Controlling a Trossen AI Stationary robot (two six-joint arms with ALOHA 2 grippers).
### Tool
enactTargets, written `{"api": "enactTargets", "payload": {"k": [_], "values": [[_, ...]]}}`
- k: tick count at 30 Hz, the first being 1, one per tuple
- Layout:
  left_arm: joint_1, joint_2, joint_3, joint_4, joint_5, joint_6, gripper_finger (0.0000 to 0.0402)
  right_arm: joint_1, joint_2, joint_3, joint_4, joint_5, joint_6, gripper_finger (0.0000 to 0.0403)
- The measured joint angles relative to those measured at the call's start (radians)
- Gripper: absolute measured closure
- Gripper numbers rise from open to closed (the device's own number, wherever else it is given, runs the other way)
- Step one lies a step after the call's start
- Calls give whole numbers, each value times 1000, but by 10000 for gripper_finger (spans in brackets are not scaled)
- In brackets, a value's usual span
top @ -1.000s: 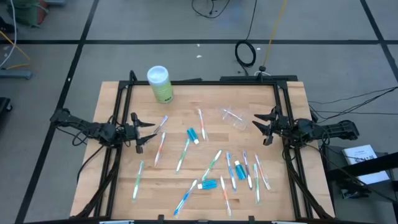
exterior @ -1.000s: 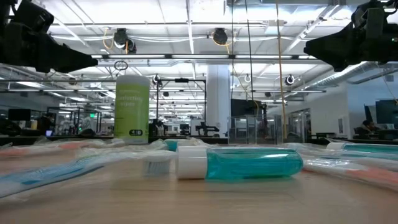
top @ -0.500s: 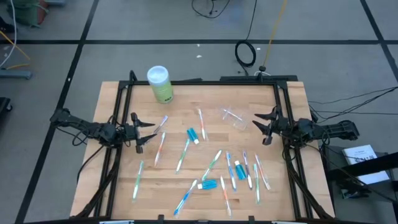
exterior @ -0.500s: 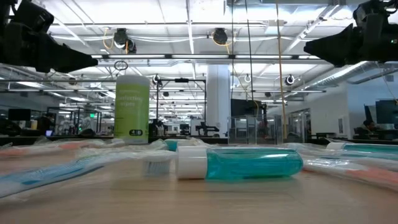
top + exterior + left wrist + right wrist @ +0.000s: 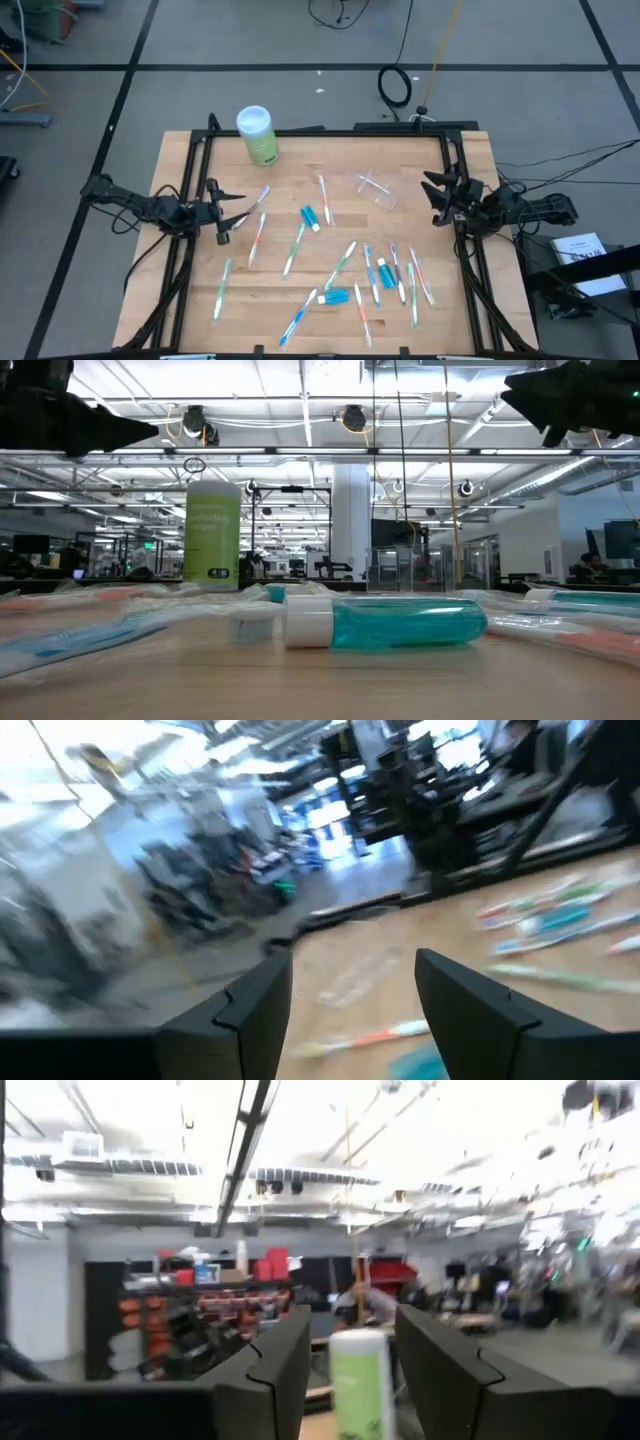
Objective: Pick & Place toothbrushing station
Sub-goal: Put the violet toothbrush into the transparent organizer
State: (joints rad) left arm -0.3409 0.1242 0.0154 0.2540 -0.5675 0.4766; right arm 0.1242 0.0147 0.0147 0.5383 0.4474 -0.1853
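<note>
While both arms hang above the surface (image 5: 190, 165), nothing is gripped.
Cup (image 5: 377, 188): clear, on its side, landmark for all below.
Left tool (image 5: 232, 208): fingers apart, empty, well left of cup.
Right tool (image 5: 437, 197): fingers apart, empty, just right of cup.
Brushes (image 5: 301, 241): scattered left of and below cup.
Tubes (image 5: 309, 216): one left of cup, two below.
Canister (image 5: 257, 135): upright, up-left of cup.
</note>
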Motion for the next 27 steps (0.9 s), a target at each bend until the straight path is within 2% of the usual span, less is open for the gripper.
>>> {"api": "enactTargets", "payload": {"k": [3,5,8,10,12,15,18,20,22,25,27], "values": [[7,0,0,63,1,80,183,0,0,0,-5,1,-125,261],[5,0,0,109,88,28,183,0,0,0,-3,3,-146,261],[3,0,0,142,265,-140,183,0,0,0,-1,3,-173,261],[3,0,0,141,365,-234,183,0,1,0,21,59,-229,261],[3,0,0,139,445,-256,183,0,0,0,46,146,-279,261],[3,0,0,137,495,-251,183,0,0,0,55,205,-345,261],[3,0,0,145,433,-216,183,0,1,0,85,201,-350,261],[3,0,0,142,325,-161,183,0,1,0,115,170,-350,261],[3,0,0,144,194,-98,183,0,1,0,145,94,-330,261],[18,1,0,166,-6,-148,183,-5,23,0,260,-193,-299,261],[44,10,0,162,-65,-199,183,-15,64,0,358,-409,-315,261]]}}
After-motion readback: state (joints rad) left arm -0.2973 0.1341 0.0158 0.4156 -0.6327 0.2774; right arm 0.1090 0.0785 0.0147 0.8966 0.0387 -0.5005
